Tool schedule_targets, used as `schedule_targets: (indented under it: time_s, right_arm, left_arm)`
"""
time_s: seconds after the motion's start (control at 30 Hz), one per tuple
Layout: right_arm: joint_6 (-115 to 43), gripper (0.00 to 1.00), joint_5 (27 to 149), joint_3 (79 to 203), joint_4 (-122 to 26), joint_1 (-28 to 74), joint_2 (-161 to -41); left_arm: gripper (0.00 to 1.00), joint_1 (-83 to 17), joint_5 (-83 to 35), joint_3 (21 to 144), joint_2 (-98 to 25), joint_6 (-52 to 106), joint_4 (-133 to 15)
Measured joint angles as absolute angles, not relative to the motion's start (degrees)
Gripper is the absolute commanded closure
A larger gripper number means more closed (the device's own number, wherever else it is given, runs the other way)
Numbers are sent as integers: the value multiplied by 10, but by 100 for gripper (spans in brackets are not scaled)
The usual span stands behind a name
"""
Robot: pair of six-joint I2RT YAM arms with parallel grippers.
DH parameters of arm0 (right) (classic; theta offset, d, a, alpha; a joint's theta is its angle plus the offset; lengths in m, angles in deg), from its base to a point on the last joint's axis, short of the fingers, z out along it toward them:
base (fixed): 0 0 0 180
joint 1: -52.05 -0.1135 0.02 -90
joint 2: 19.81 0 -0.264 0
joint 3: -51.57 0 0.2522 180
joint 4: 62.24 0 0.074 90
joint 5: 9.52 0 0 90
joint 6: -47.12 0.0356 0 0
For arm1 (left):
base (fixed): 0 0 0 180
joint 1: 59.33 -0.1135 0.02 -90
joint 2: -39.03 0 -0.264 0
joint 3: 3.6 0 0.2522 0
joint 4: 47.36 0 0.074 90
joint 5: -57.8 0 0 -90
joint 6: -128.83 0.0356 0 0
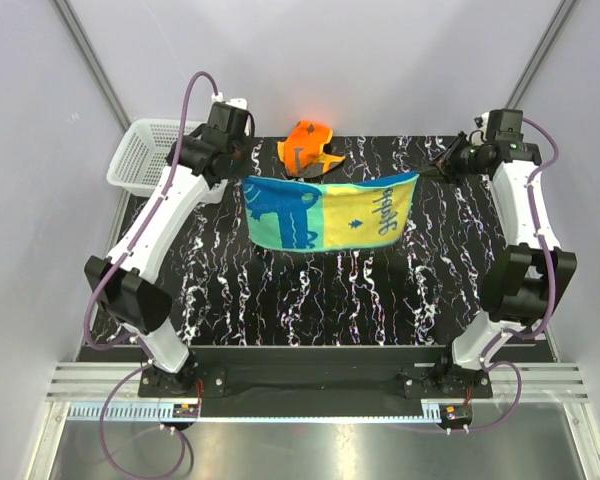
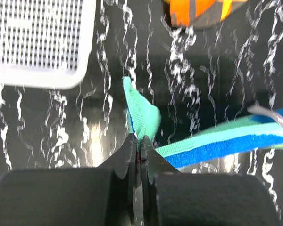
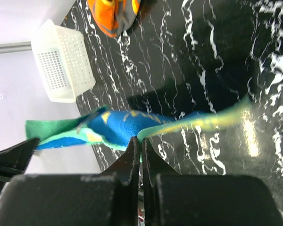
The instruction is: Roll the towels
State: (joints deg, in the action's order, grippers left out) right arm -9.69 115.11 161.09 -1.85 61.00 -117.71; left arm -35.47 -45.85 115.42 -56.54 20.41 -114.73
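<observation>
My left gripper (image 2: 137, 140) pinches the left corner of the yellow towel (image 1: 325, 212), my right gripper (image 3: 140, 141) its right corner. It hangs stretched over the far half of the table (image 1: 380, 300) — I judge for laying flat before rolling. The orange towel (image 1: 310, 145) lies crumpled behind it.

Two small cloth towels: one yellow towel (image 1: 365, 212) with dark lettering and teal-blue areas, one bright orange towel (image 1: 310, 143) with grey marks. One white plastic mesh basket (image 1: 140, 160). Two white-and-black robot arms: left arm (image 1: 165, 210), right arm (image 1: 521, 200). One black white-veined tabletop (image 1: 310, 300).

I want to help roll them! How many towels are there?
2. The yellow-and-blue towel hangs stretched out in the middle; the orange towel lies crumpled behind it, farther back.
</observation>
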Motion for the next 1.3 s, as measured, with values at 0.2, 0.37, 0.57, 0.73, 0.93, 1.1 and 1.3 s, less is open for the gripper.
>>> schedule_targets:
  time_s: [0.2, 0.37, 0.57, 0.73, 0.93, 1.1, 1.3]
  right_arm:
    - [-117, 100, 1139, 1627, -3, 614, -1173]
    - [-120, 100, 1138, 1471, -35, 615, -1048]
    - [-95, 100, 1138, 1177, -93, 615, -900]
    - [-65, 100, 1116, 1021, -100, 615, -851]
    - [-29, 9, 1084, 986, -106, 615, -773]
    - [-25, 0, 1084, 981, -117, 615, -762]
    - [-32, 1, 1063, 972, -93, 615, -726]
  left_arm:
    - [100, -356, -467, 1180, -557, 204, -1128]
    - [100, -356, -470, 947, -382, 184, -1041]
    - [68, -352, -450, 632, -233, 111, -968]
    - [20, -339, -425, 444, -143, 35, -978]
    - [1, -334, -415, 410, -3, -21, -988]
    - [1, -334, -416, 424, -7, -35, -986]
    - [1, -334, -417, 424, -53, -61, -986]
